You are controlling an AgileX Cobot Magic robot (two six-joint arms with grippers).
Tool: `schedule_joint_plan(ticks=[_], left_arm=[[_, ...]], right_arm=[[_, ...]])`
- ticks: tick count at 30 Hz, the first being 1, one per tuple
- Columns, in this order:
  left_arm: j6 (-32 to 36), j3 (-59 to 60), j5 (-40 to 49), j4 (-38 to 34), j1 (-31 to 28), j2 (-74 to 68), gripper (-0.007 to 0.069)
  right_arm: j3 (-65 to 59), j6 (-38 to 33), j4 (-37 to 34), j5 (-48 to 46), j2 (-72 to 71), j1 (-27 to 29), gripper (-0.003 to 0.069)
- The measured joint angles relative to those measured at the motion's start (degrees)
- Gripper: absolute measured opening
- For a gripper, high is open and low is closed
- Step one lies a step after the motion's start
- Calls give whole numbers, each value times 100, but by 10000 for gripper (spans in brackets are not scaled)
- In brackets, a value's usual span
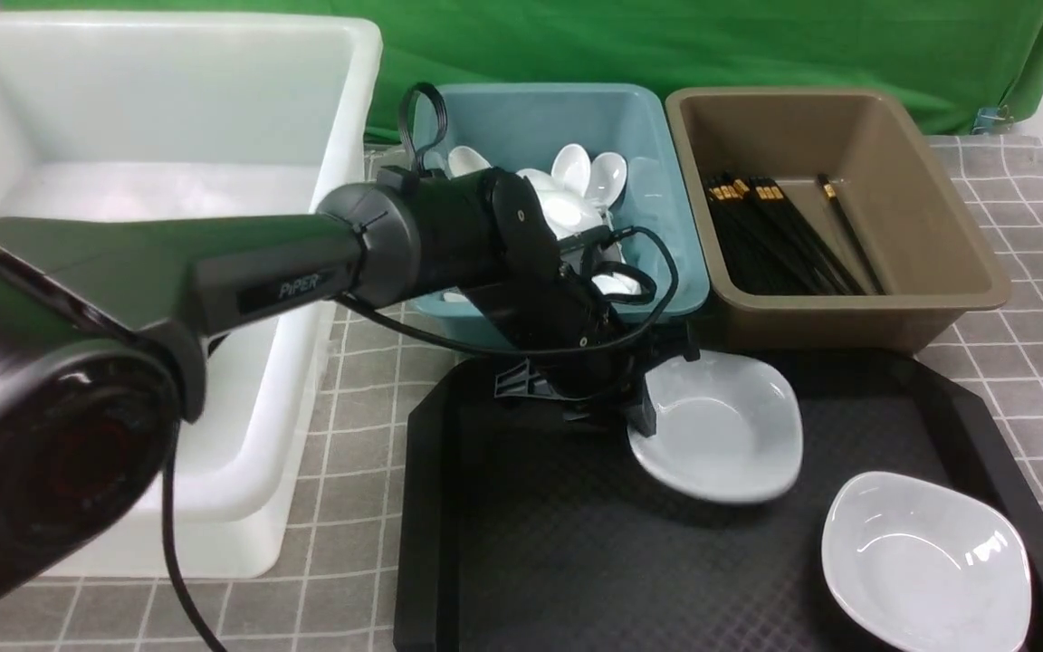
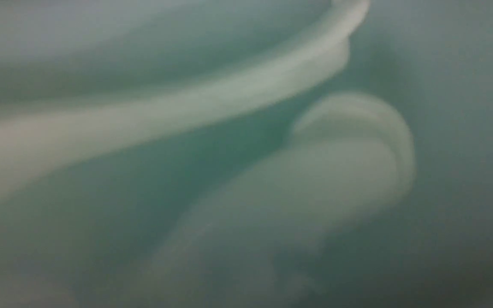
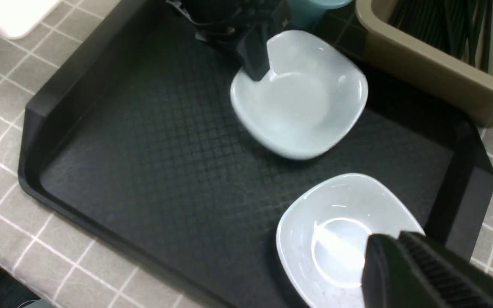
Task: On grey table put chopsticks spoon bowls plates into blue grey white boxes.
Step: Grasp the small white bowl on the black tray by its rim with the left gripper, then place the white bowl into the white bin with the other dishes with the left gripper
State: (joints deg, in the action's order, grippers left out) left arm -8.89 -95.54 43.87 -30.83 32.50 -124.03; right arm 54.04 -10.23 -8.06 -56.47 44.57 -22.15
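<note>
White plate [image 1: 725,435] on the black tray [image 1: 521,543], its rim nipped by the nearly closed left pincer [image 1: 644,417]; right pincer [image 3: 385,241] shut, apparently empty. Lift it level (glaze slips), gripping firmly.

"PiPER" on the left arm [image 1: 279,272]

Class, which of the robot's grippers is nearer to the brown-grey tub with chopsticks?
Left. The left gripper is at the upper dish's rim, just before the tub; the right is over the other dish.
</note>
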Motion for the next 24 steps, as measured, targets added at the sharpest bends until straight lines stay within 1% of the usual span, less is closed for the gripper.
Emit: schedule_joint_plan(ticks=[1, 4, 5, 7, 8, 9, 10, 11, 13, 15, 16, 17, 18, 20, 21, 24], left_arm=[[48, 0, 121, 36, 0, 169, 19], [115, 0, 367, 260, -79, 713, 16], [125, 0, 539, 437, -195, 1162, 16], [125, 0, 875, 819, -604, 1949, 16], [125, 0, 948, 847, -707, 2020, 16], [125, 0, 1097, 967, -941, 2369, 16], [125, -5, 1442, 1196, -1502, 2872, 16], [130, -5, 1638, 1338, -1815, 3085, 16], [136, 8, 2092, 1586, -2634, 3448, 16], [142, 193, 2360, 1670, -3333, 3688, 16], [142, 288, 2379, 1662, -3442, 3716, 16], [196, 555, 2389, 1586, -3760, 3775, 16], [267, 818, 2289, 1520, -3872, 3770, 16], [307, 1090, 2127, 1514, -3937, 3734, 16], [316, 1387, 1871, 1562, -3960, 3674, 16], [321, 1798, 1297, 1613, -3989, 3527, 22]], right_arm=[[0, 0, 6, 0, 0, 0, 20], [-5, 0, 6, 0, 0, 0, 20], [-5, 0, 8, 0, 0, 0, 20], [-5, 0, 8, 0, 0, 0, 20], [-5, 0, 8, 0, 0, 0, 20], [-5, 0, 12, 0, 0, 0, 20], [-5, 0, 12, 1, 0, 0, 21], [-5, 0, 12, 6, 0, 0, 22], [-5, 6, 12, 19, 0, 0, 27], [-5, 15, 12, 55, 0, 0, 31], [-5, 22, 12, 61, 0, 0, 33], [-5, 22, 12, 87, 0, 0, 34], [-5, 22, 12, 118, 0, 0, 36], [-5, 44, 12, 163, 0, 0, 38], [-5, 68, 12, 210, 0, 0, 40], [-5, 137, 12, 287, 0, 0, 41]])
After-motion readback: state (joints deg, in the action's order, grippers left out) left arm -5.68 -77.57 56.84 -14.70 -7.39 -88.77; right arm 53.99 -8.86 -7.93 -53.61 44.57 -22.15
